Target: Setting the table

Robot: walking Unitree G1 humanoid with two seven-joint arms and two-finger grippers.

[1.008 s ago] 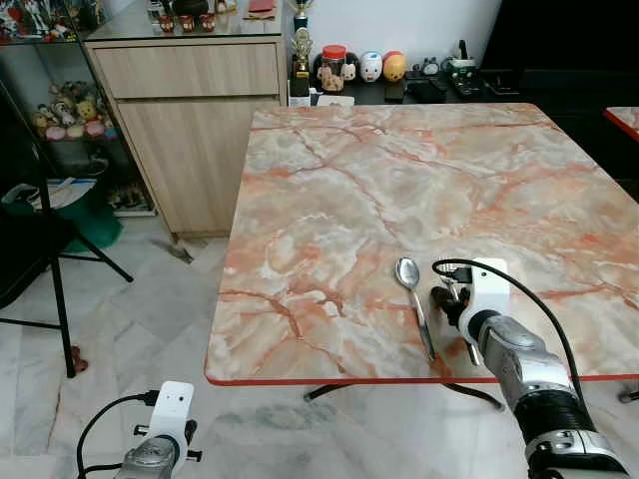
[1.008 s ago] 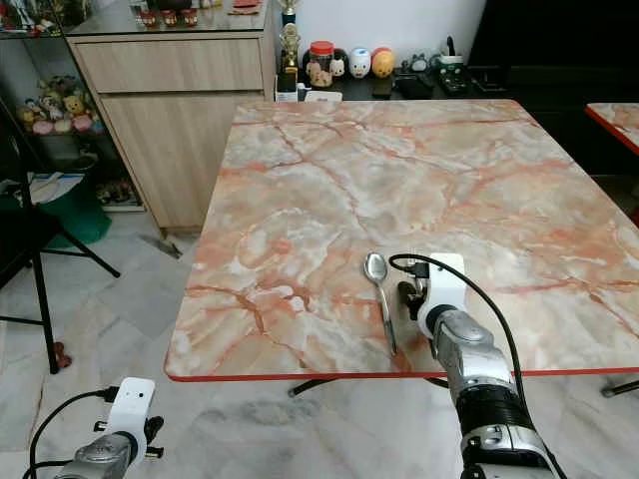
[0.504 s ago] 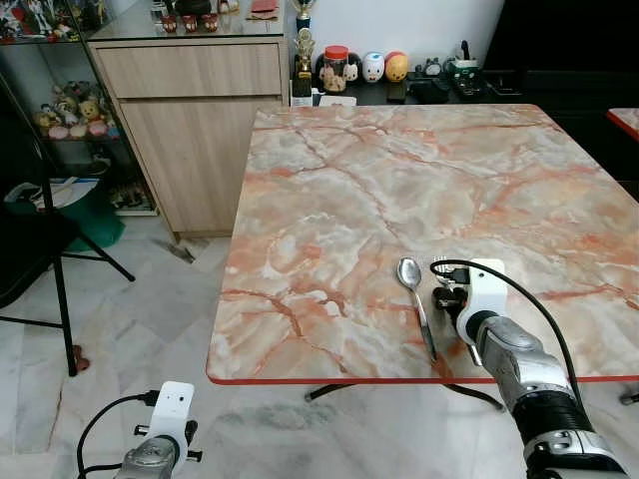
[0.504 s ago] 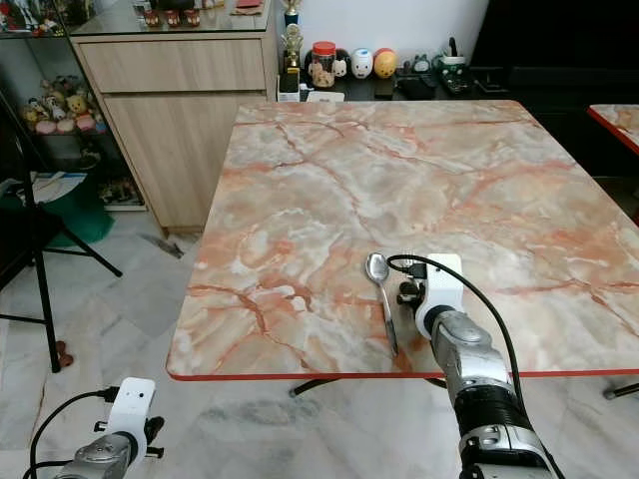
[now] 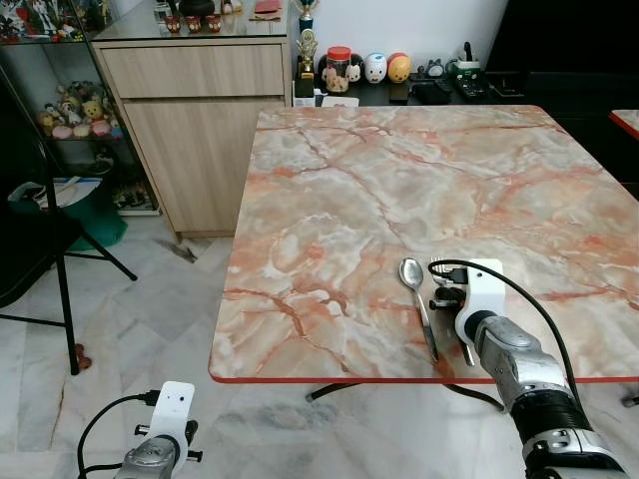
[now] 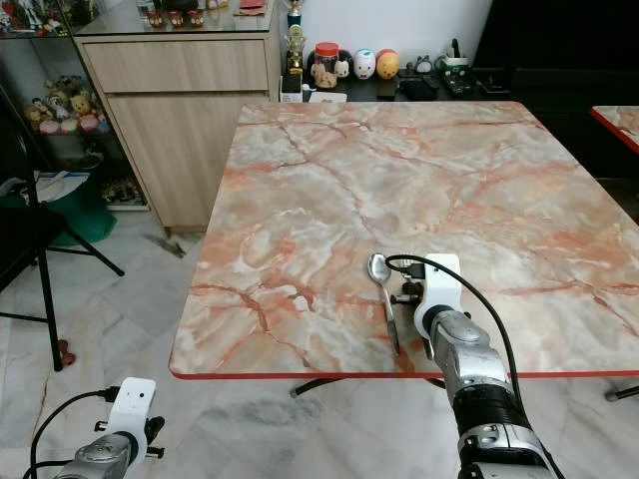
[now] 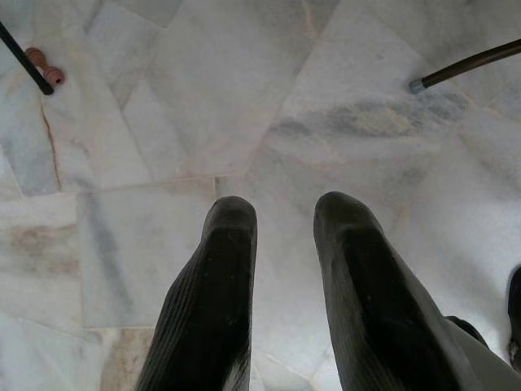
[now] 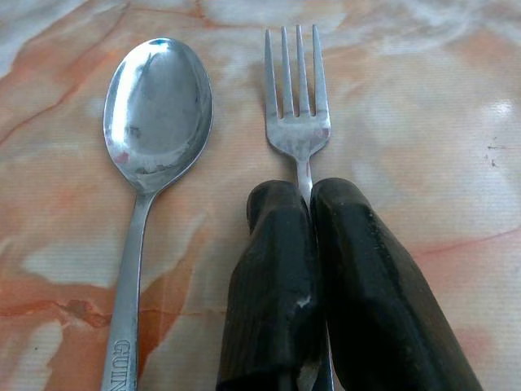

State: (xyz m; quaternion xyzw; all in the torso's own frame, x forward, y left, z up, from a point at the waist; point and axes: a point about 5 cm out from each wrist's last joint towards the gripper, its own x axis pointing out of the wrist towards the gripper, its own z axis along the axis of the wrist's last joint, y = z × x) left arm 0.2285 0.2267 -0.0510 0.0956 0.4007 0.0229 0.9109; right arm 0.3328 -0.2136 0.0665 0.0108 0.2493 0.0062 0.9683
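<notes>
A steel spoon [image 5: 416, 304] lies on the pink marble table [image 5: 399, 180] near its front edge, bowl pointing away from me. Just to its right a steel fork [image 8: 297, 134] lies parallel, tines level with the spoon's bowl. My right gripper [image 8: 297, 191] is shut on the fork's neck, low over the tabletop; its white wrist [image 5: 486, 289] covers most of the handle in the eye views. My left gripper [image 7: 281, 213] hangs open over the marble floor, left of the table, with nothing between its fingers.
A wooden cabinet [image 5: 200, 130] stands at the table's far left corner. A black folding stand [image 5: 60, 269] and a green bin [image 5: 95, 215] are on the left. A low dark shelf [image 5: 439, 85] with jars and figurines lies behind the table. A red-edged table [image 5: 624, 120] is at the right.
The right gripper has stayed in place with the fork still in it. The view has moved a little. The left arm has stayed put.
</notes>
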